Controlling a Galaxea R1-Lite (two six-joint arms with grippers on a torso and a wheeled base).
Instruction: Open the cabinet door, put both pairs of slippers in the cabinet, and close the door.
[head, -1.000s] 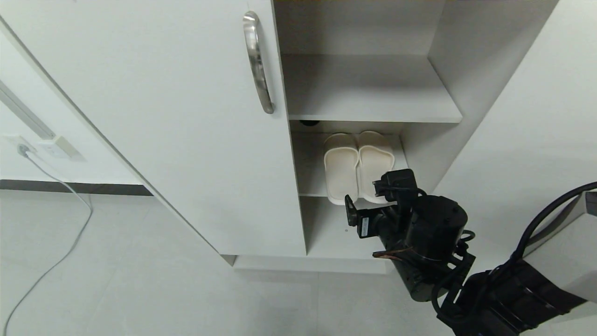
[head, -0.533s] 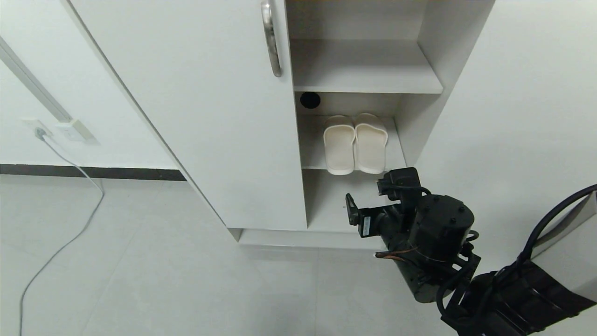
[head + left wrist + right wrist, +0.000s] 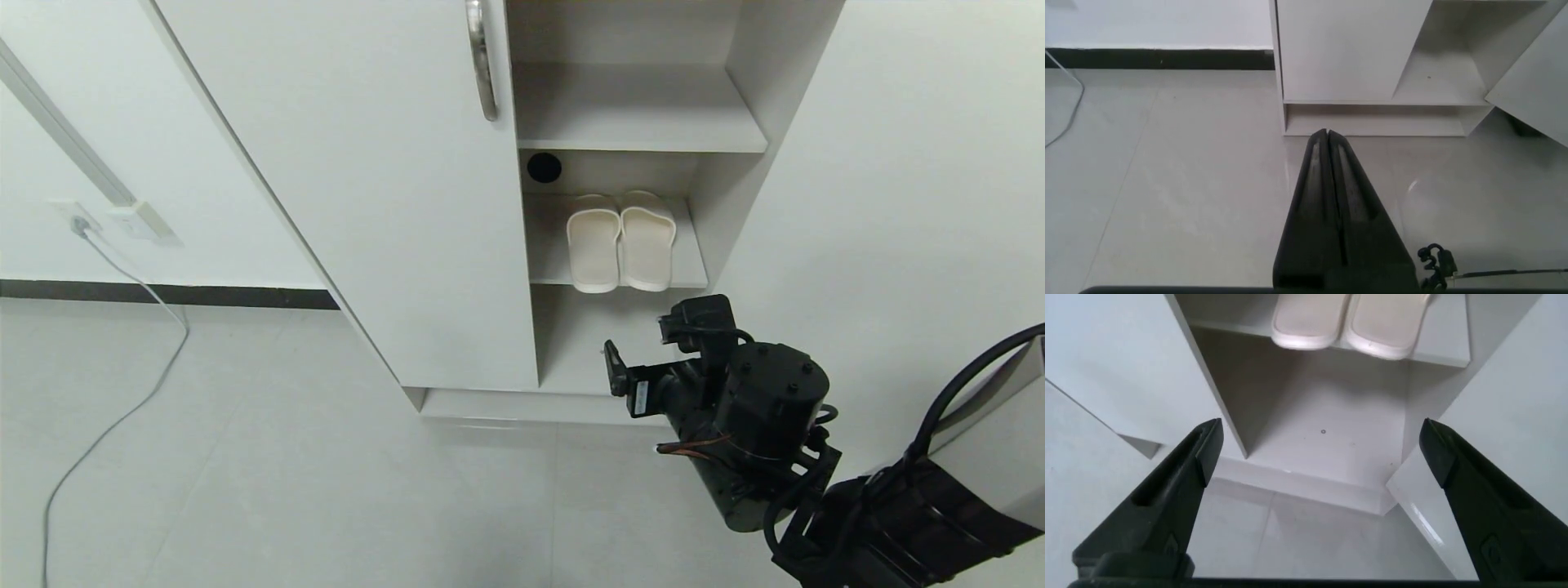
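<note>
One pair of cream foam slippers [image 3: 620, 242] sits on white cabinet's [image 3: 739, 98] mid shelf, centre frame. Right gripper [image 3: 651, 343], lower right: jaws spread wide, empty. Left gripper [image 3: 1327, 143]: jaws pressed together. Looks like 1st pair stowed; next prob. fetch 2nd pair, then swing open door [image 3: 898, 204] shut.

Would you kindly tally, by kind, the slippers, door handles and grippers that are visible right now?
Cream slippers: 2
Curved silver metal door handle: 1
Black grippers: 2, the left gripper and the right gripper
Total: 5
</note>
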